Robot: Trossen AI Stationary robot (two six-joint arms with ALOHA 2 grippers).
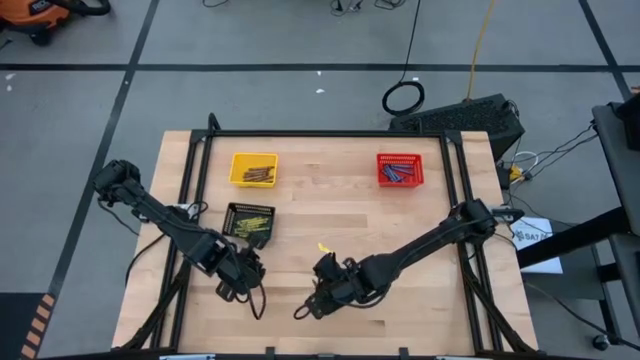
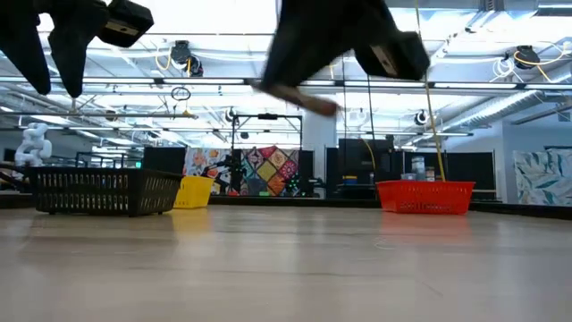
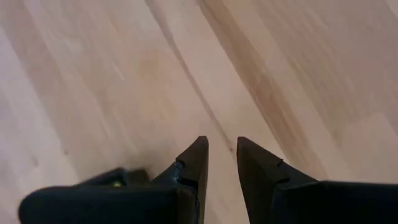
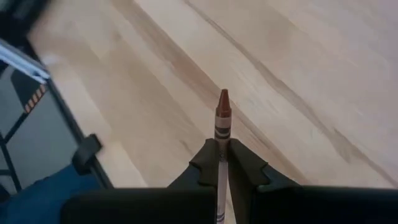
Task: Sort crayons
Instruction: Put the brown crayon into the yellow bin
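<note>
While you held both arms low over the near half of the table (image 1: 330, 210), the scene read as follows, nearest things first.

Right gripper: your right gripper (image 4: 222, 149) was clamped tight on a brown crayon (image 4: 222, 115), whose pointed tip stuck out past the fingertips (image 4: 208, 152). In the high view this gripper (image 1: 322, 292) sat over the near middle of the table, lifted off the wood.

Left gripper: your left gripper (image 3: 222, 149) stood with a narrow gap between its fingers (image 3: 194, 158) and held nothing; only bare wood showed past them. From above it (image 1: 240, 280) hung over the near left part of the table, close beside the right gripper but apart from it.

Loose crayon: none lay in sight on the wood.

Black basket: the black basket (image 1: 249, 219) stood left of centre, a little past your left arm, with yellow-green crayons (image 1: 256, 223) in it.

Yellow basket: the yellow basket (image 1: 253, 168) sat at the far left with brown crayons (image 1: 258, 173) inside.

Red basket: the red basket (image 1: 400, 169) sat at the far right, holding blue-grey crayons (image 1: 397, 173).
</note>
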